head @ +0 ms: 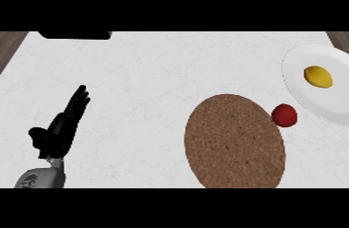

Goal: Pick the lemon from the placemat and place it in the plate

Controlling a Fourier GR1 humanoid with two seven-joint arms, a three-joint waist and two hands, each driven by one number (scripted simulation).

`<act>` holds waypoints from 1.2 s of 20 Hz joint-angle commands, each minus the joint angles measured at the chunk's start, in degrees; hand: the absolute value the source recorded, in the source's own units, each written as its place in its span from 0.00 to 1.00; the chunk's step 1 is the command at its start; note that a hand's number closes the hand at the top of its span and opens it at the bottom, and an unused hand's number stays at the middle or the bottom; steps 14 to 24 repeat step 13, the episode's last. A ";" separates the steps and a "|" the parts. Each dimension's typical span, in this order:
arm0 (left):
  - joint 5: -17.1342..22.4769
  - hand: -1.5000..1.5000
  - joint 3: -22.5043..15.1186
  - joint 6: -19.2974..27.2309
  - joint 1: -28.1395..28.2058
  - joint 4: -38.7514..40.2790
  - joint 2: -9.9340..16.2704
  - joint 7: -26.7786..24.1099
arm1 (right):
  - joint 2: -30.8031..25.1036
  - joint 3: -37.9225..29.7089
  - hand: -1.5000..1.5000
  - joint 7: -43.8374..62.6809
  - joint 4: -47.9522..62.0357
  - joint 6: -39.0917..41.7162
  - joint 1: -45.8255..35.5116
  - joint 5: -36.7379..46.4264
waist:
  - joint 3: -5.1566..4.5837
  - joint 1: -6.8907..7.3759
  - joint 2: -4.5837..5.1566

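the white marbled tabletop (150, 79) fills the view, with a dark object (75, 35) at its far left edge. on it, right of centre, lies the brown round placemat (235, 141), bare on top. the white plate (320, 100) sits at the right edge, partly cut off by the frame, well apart from the left side. the left hand (63, 123) shows low at the left, fingers straight and pointing up and away, holding nothing, resting. the right hand is out of sight. a red ball-like fruit (284, 115) lies just beside the placemat's right rim, between mat and plate. smallest is the lemon (317, 76), which already lies inside the plate, on its upper part, not on the mat

judging from this, the placing looks done; what remains to do well is to leave the plate undisturbed and keep any arm clear of the red fruit. the lemon is a short oval, its long axis running slantwise from upper left to lower right in the view, no clear tip showing
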 commanded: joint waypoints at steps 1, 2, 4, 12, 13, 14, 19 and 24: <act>0.48 0.50 0.39 -0.82 0.80 0.10 0.41 -1.06 | -0.26 0.13 0.00 -5.56 -1.18 4.27 4.64 0.07 | 0.11 0.53 0.11; 0.46 0.50 0.03 -0.99 0.21 0.17 0.23 -0.40 | -1.13 0.09 0.00 -4.97 -1.51 5.40 4.24 -0.04 | 0.14 0.52 0.13; -0.27 0.50 0.10 0.59 0.11 0.26 -0.56 -1.23 | -3.02 0.26 0.00 -5.75 -1.94 8.49 6.44 0.04 | 0.14 -0.22 -0.06; 1.15 0.50 0.96 -1.85 0.60 -0.17 1.26 -0.85 | -0.73 0.77 0.00 -6.69 -3.56 4.15 8.30 0.37 | 0.29 1.39 0.12; 1.06 0.50 0.61 -1.04 -0.57 -0.49 0.46 0.60 | 0.11 0.79 0.00 -9.02 -4.06 4.05 9.66 0.34 | 0.36 0.58 0.03; 1.06 0.50 0.61 -1.04 -0.57 -0.49 0.46 0.60 | 0.11 0.79 0.00 -9.02 -4.06 4.05 9.66 0.34 | 0.36 0.58 0.03; 1.06 0.50 0.61 -1.04 -0.57 -0.49 0.46 0.60 | 0.11 0.79 0.00 -9.02 -4.06 4.05 9.66 0.34 | 0.36 0.58 0.03; 1.06 0.50 0.61 -1.04 -0.57 -0.49 0.46 0.60 | 0.11 0.79 0.00 -9.02 -4.06 4.05 9.66 0.34 | 0.36 0.58 0.03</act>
